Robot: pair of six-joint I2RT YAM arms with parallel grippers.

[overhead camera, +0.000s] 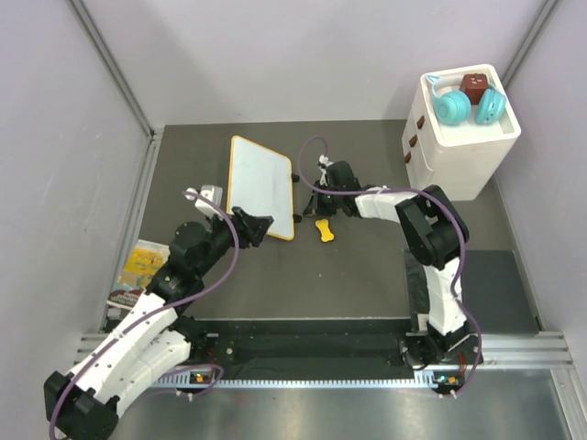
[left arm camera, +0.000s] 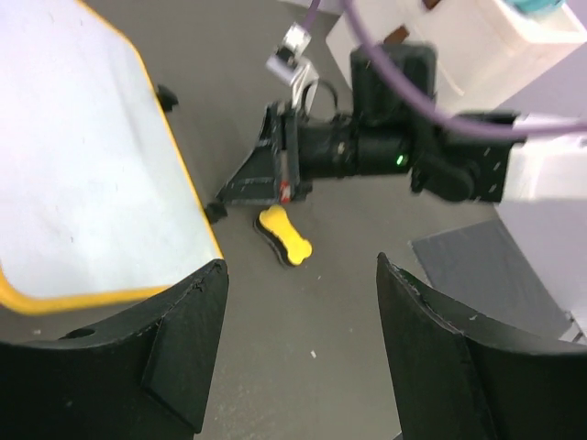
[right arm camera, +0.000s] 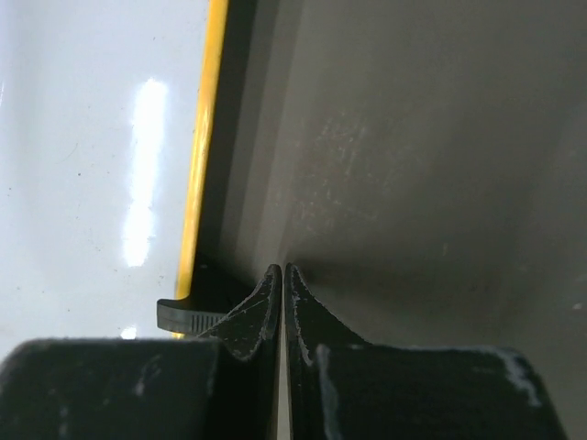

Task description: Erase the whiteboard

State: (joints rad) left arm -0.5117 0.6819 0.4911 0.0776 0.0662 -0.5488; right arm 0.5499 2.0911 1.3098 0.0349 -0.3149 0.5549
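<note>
Hovering by whiteboard (overhead camera: 261, 183): L hand (left arm camera: 303, 275) fingers apart, empty; R hand (right arm camera: 282, 272) pressed together, empty.

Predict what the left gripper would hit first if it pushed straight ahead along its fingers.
Can't be told, depth being unclear; the right arm and the yellow bone-shaped piece on the table are both in view ahead of the open left gripper.

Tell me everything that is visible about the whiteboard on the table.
The whiteboard is a small white rectangle with rounded corners, a thin yellow-orange frame and small black feet on its right edge. Its glossy face looks almost clean. It lies face up on the dark table, turned at an angle. The open left gripper is at its near corner; the shut right gripper is beside its right edge.
</note>
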